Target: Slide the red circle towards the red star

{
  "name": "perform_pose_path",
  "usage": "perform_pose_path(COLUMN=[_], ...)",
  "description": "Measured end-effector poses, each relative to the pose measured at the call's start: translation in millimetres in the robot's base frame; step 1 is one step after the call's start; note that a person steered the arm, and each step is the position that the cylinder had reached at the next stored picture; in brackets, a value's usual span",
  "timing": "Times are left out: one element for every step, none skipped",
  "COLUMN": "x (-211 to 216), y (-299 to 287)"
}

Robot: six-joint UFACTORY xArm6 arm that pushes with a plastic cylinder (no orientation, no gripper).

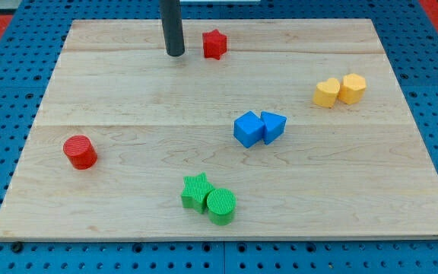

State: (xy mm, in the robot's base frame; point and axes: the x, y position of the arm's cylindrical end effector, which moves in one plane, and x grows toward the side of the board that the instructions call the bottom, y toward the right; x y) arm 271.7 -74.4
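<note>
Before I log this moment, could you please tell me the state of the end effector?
My tip: a bare rod, holding nothing, just left of the red star block, far from the red circle block.

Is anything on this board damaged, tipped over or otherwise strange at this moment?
Nothing stands out. All blocks lie flat on the wooden board. My tip is moving just left of the red star, far from the red circle, which sits alone near the view's left edge.
</note>
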Motion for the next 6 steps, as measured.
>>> perform_pose_path(x=[-17.6, -20.2, 3.8, 53.0, 108.7, 162.4], y=[95.3, 179.9, 188.0, 150.3, 72.8, 25.0])
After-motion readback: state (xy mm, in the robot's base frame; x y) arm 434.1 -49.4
